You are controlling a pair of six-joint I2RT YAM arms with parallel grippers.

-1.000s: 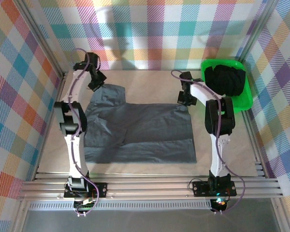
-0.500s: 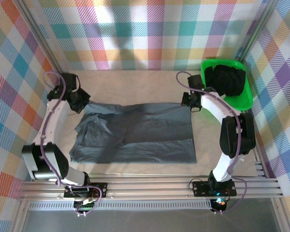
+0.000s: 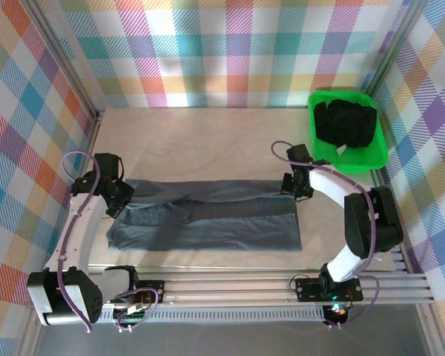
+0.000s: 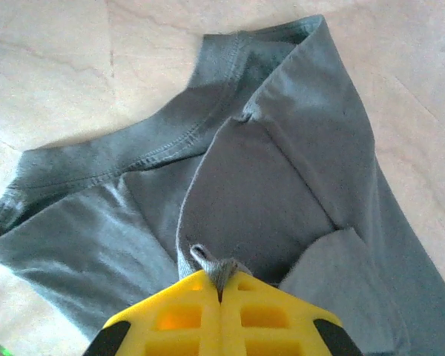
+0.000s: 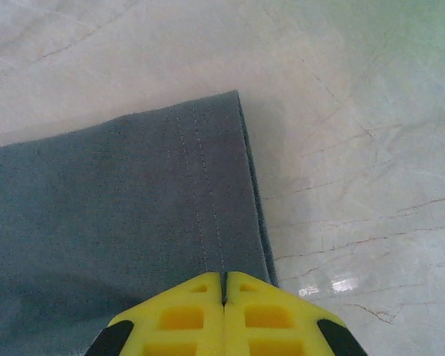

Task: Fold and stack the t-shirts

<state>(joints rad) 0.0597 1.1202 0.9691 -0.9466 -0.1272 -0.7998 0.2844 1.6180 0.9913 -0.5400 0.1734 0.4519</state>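
Grey t-shirt [image 3: 208, 226] lies half-folded; left fingers [image 4: 178, 317] at nine o'clock, right fingers [image 5: 179, 319] at three (both clenched on its cloth).

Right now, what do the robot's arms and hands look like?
The left arm and right arm are white tubes with chunky black joints, and a thin purple cable loops along each. The left hand and right hand have bright yellow fingers with square holes like a waffle and black corners.
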